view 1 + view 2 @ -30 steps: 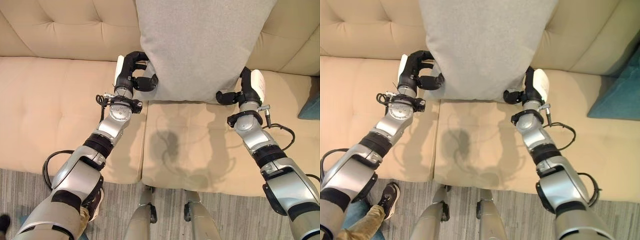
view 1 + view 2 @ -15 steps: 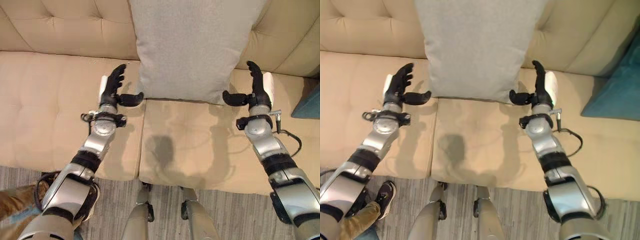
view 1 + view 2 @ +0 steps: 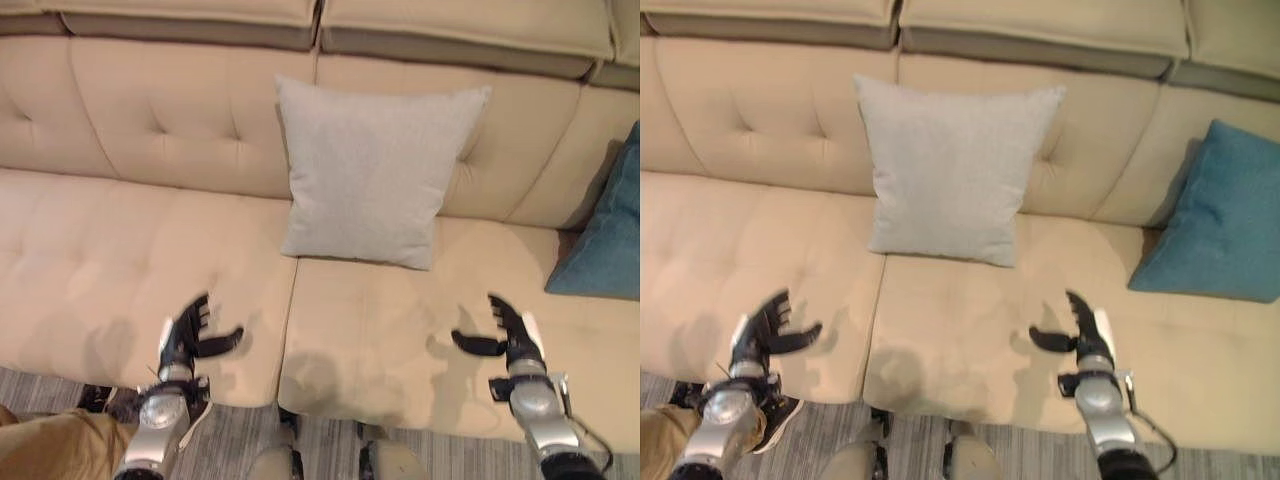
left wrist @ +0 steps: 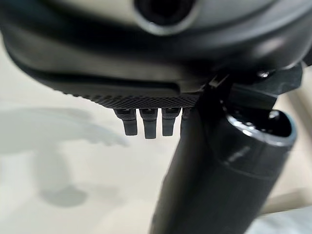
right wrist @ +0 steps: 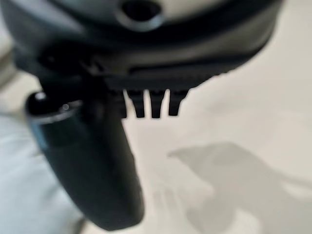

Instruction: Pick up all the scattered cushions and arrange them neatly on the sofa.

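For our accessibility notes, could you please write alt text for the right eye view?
A grey cushion leans upright against the beige sofa backrest, a teal cushion to its right. Both open hands, left and right, hover over the seat's front edge.

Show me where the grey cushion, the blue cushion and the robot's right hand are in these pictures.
grey cushion [image 3: 365, 175]: left eye view, middle of its front face.
blue cushion [image 3: 1215, 215]: right eye view, middle of its visible face.
right hand [image 3: 1089, 340]: right eye view, on the palm below the straight fingers.
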### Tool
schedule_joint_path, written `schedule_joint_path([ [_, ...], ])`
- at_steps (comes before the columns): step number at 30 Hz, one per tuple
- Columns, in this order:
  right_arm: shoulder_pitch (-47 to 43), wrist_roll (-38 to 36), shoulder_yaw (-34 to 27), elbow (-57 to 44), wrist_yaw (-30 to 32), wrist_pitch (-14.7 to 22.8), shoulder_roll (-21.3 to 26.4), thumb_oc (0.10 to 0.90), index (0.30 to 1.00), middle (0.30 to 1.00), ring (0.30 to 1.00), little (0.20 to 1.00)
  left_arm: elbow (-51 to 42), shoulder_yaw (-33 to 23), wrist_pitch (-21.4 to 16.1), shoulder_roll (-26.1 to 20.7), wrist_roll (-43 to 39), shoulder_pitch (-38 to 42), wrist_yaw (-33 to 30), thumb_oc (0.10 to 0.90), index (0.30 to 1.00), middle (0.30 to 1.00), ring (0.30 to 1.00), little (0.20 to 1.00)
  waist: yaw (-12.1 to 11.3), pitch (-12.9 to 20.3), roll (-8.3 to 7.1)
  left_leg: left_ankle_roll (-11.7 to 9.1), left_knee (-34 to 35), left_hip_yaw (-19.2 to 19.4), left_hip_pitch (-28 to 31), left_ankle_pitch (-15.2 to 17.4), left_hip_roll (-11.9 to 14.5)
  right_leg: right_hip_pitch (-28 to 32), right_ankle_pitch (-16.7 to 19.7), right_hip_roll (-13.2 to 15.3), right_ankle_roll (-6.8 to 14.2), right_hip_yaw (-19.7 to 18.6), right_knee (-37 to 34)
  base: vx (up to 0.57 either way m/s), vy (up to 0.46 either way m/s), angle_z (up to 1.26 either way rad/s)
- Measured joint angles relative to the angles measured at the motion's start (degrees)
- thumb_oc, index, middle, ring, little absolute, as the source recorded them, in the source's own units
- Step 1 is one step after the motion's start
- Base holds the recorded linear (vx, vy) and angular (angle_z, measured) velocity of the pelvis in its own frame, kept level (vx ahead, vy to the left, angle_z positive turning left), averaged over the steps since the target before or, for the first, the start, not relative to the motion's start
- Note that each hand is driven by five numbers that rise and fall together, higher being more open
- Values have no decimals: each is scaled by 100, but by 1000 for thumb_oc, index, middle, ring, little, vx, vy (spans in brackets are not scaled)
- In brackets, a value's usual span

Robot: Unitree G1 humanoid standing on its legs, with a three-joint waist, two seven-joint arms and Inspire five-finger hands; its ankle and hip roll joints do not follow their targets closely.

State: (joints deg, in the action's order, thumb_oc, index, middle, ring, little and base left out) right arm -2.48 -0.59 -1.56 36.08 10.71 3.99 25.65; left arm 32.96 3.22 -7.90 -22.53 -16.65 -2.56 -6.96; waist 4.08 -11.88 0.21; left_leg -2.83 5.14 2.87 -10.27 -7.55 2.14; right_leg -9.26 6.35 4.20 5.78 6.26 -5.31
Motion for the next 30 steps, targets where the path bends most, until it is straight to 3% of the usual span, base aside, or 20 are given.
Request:
schedule_joint_path([
  [5,601,30,307,691,-314,-23,-286,800,900,900,900,900,1322,140,242,230,702,-434,255,800,900,900,900,900,8,482,-63,6,5,27,431,119,15,423,-153,-11,-5,-3,-11,19,-16,-1],
  [8,718,37,389,959,-363,7,-358,800,900,900,900,900,1517,182,262,337,869,-600,277,800,900,900,900,900,5,606,-78,27,8,27,602,139,17,588,-161,-15,-13,-5,-41,19,-37,-1],
  [9,699,39,525,1432,-413,41,-399,800,900,900,900,900,2010,297,202,431,1015,-531,286,800,900,900,900,900,-8,734,-75,16,27,37,733,215,20,719,-175,-21,-26,-20,-41,17,-18,-4],
  [12,845,38,707,1719,-547,16,-452,800,900,900,900,900,2355,353,298,600,1130,-611,303,800,900,900,900,900,-16,1035,-47,72,31,73,828,281,33,801,-188,-25,-36,-38,-41,18,-24,-6],
  [19,902,31,811,2434,-658,-33,-611,800,900,900,900,900,2994,353,322,705,1345,-559,285,800,900,900,900,900,-17,1160,-12,72,31,109,959,280,148,947,-214,-131,-117,-25,-41,11,-15,1],
  [30,844,31,910,2428,-652,-35,-609,800,900,900,900,900,2937,509,320,753,1357,-529,273,800,900,900,900,900,-29,1198,104,82,16,107,1083,266,225,1067,-259,-210,-189,9,-42,3,-2,1],
])
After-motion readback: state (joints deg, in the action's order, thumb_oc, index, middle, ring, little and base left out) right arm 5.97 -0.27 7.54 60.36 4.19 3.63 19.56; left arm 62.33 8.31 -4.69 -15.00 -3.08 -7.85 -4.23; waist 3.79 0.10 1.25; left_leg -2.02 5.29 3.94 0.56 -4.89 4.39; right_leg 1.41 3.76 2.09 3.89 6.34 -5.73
